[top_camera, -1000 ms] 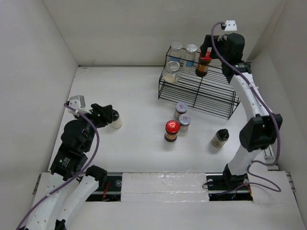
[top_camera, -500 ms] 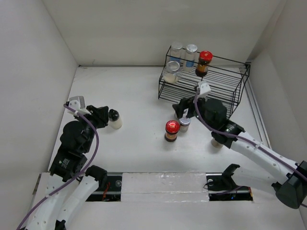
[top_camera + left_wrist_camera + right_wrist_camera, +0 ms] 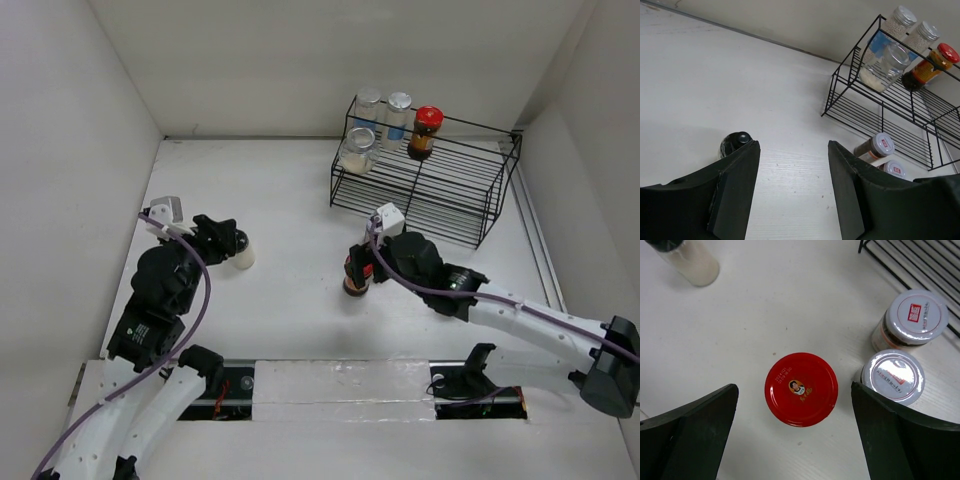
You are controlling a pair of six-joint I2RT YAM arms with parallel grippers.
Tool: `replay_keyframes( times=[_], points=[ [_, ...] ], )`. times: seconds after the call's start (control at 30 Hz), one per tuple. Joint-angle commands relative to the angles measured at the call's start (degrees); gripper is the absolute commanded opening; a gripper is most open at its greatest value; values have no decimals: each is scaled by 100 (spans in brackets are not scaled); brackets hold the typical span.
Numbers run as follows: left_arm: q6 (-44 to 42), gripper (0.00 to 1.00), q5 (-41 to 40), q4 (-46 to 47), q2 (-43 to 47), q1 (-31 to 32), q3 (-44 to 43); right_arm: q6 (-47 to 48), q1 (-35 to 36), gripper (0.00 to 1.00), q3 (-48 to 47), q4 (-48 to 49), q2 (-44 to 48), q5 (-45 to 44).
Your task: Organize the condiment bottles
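Progress check: roughly halfway, I'd guess. Over on the left, the left gripper (image 3: 793, 150) is spread open well above a small black-lidded glass jar of pale powder (image 3: 735, 143), not gripping it. Mid-table, the right gripper (image 3: 794, 390) hangs wide open straddling the red-lidded glass jar with dark contents (image 3: 801, 389), nothing pinched yet. Two silver-lidded jars (image 3: 892, 376) stand just right of it. Four jars (image 3: 356, 150) are up on the black wire rack (image 3: 440, 195); at least four are left on the white table (image 3: 280, 190).

Points black two-finger right gripper (image 3: 794, 390) down at a slant, jaws wide apart; holds black two-finger left gripper (image 3: 792, 150) high, likewise parted.
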State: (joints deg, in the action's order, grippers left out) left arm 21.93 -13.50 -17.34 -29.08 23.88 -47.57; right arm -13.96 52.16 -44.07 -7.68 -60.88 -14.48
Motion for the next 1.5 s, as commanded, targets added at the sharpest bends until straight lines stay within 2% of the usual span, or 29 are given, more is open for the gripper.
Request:
replay_keyframes(
  times=[0.0,0.27,0.3,0.33,0.37,0.43,0.47,0.5,0.57,0.67,0.8,0.93,0.97,1.07,1.1,1.2,1.27,1.47],
  points=[
    [-31,53,-30,258,-71,-41,2,-90,92,100,13,-23,-309,-265],
    [-31,53,22,258,-177,-41,2,-204,92,100,13,390,-1030,-363],
    [-31,53,23,258,-177,-41,2,-204,92,98,13,538,-1092,-363],
    [-31,53,23,258,-177,-41,2,-274,92,85,13,592,-1223,-415],
    [-31,53,75,258,-116,-41,2,-274,92,79,13,592,-1285,-415],
    [-31,53,75,258,-63,-41,2,-327,92,76,13,592,-1408,-345],
    [-31,53,145,258,-63,-41,2,-379,145,61,13,592,-1470,-345],
    [-31,53,146,258,-10,-41,2,-380,145,51,13,662,-1470,-345],
    [-31,53,146,258,60,-41,2,-441,198,40,13,663,-1295,-406],
    [-31,54,146,258,131,-41,2,-180,259,32,-275,663,-657,-406],
    [-31,54,146,205,183,-41,2,479,67,32,-1038,663,83,-486],
    [21,54,23,205,315,-41,2,824,-925,32,-2042,584,147,23],
    [21,54,23,205,376,-41,2,824,-1397,32,-2226,531,147,172],
    [21,54,75,205,377,-41,2,824,-2181,32,-3000,531,-195,689],
    [21,54,127,205,438,-41,2,824,-2662,32,-3228,531,-326,805],
    [21,54,207,258,438,-41,2,824,-3525,32,-4378,198,-1134,1113],
    [-31,55,269,258,438,-41,2,772,-3835,32,-5211,-154,-1756,1184],
    [-31,55,453,258,420,-41,2,772,-4802,31,-6674,-742,-2981,1272]
  ],
)
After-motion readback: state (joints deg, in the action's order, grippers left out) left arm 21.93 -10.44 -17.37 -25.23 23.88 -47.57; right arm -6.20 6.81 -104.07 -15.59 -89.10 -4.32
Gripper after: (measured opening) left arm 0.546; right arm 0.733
